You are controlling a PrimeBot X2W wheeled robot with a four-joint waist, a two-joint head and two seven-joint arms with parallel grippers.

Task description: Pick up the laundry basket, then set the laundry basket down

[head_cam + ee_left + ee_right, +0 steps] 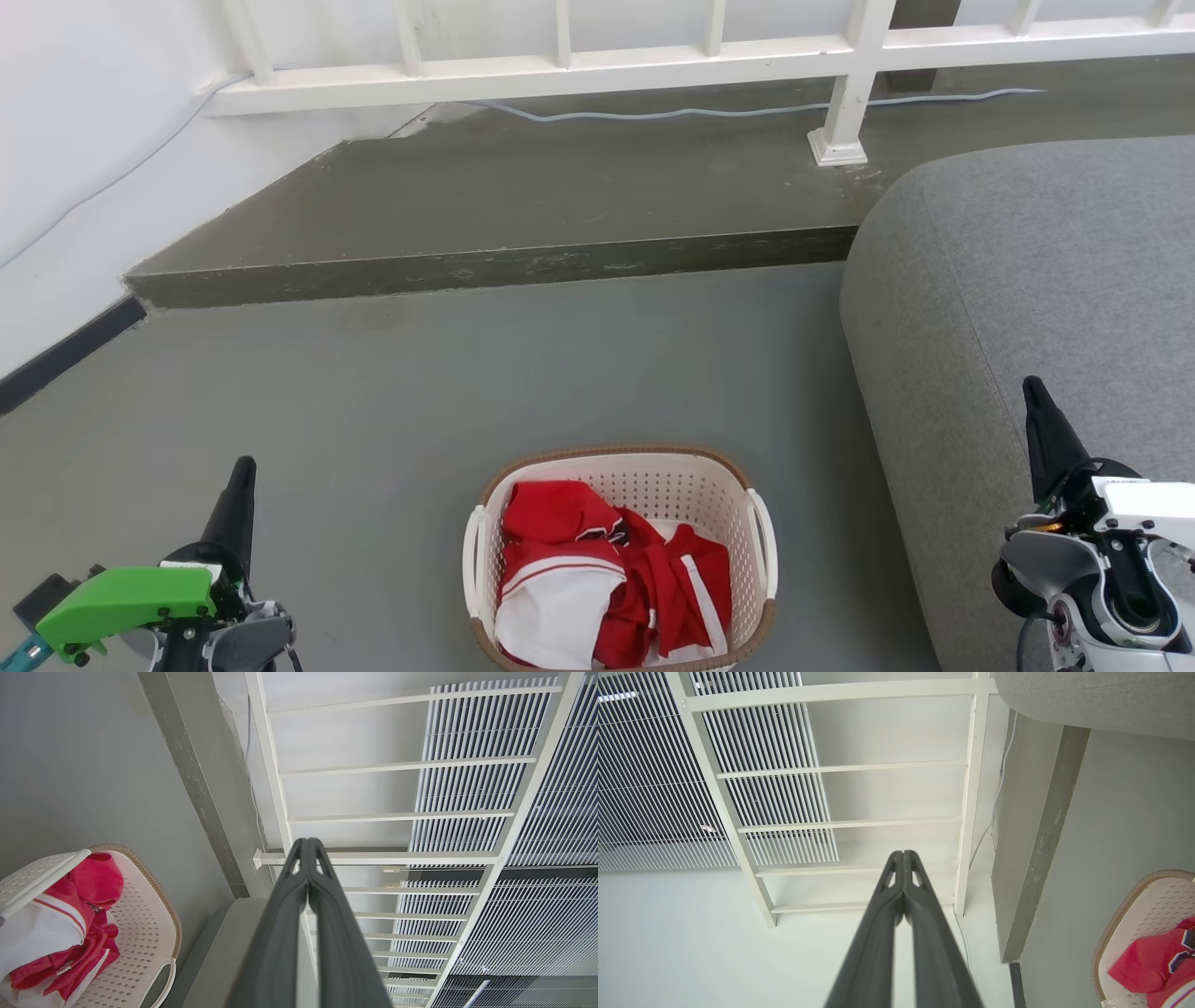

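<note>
The laundry basket stands on the grey floor at the bottom centre of the head view, cream-white and perforated with a brown rim and white side handles, holding red and white clothes. My left gripper is well to its left, fingers pressed together with nothing between them. My right gripper is far to its right, in front of the sofa, also shut and empty. The basket sits at the lower left of the left wrist view beside the shut gripper, and the basket shows at the lower right of the right wrist view beside that gripper.
A grey sofa fills the right side, close to the basket. A raised concrete step runs across behind, with a white railing and a cable on it. A white wall stands at the left.
</note>
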